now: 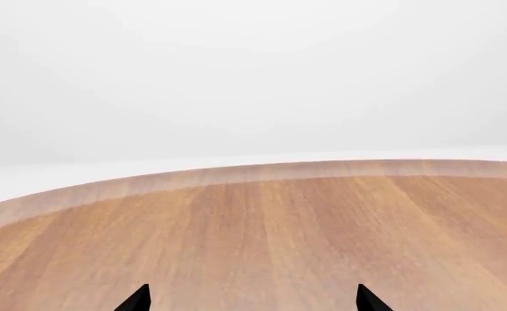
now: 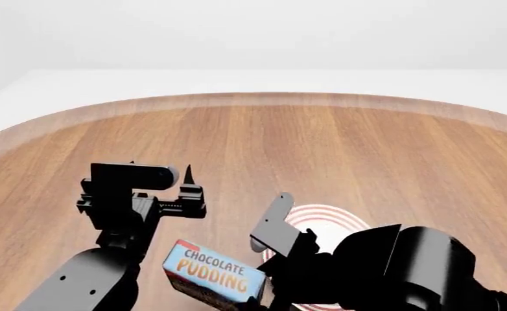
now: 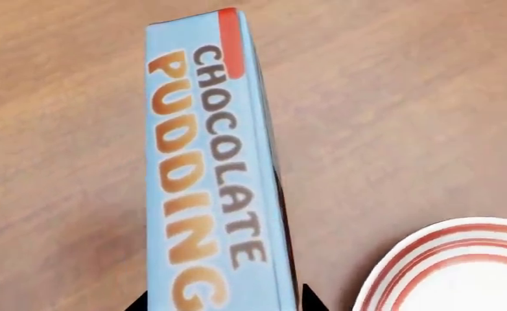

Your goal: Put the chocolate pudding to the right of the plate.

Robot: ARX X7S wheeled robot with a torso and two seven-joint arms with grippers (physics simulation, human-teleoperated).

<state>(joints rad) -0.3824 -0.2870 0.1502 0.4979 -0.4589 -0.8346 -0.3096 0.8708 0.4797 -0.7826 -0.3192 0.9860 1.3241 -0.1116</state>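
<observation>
Hiding half the plate [image 2: 333, 217], right arm over chocolate pudding [image 2: 212, 272].

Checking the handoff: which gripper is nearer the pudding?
Right. The right gripper holds the pudding; the left gripper hangs above the bare table, farther back.

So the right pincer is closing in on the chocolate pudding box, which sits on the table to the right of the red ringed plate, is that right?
Not quite: the chocolate pudding is to the left of the plate, not the right, as the head view shows. And the right pincer already holds the box up off the table.
</observation>
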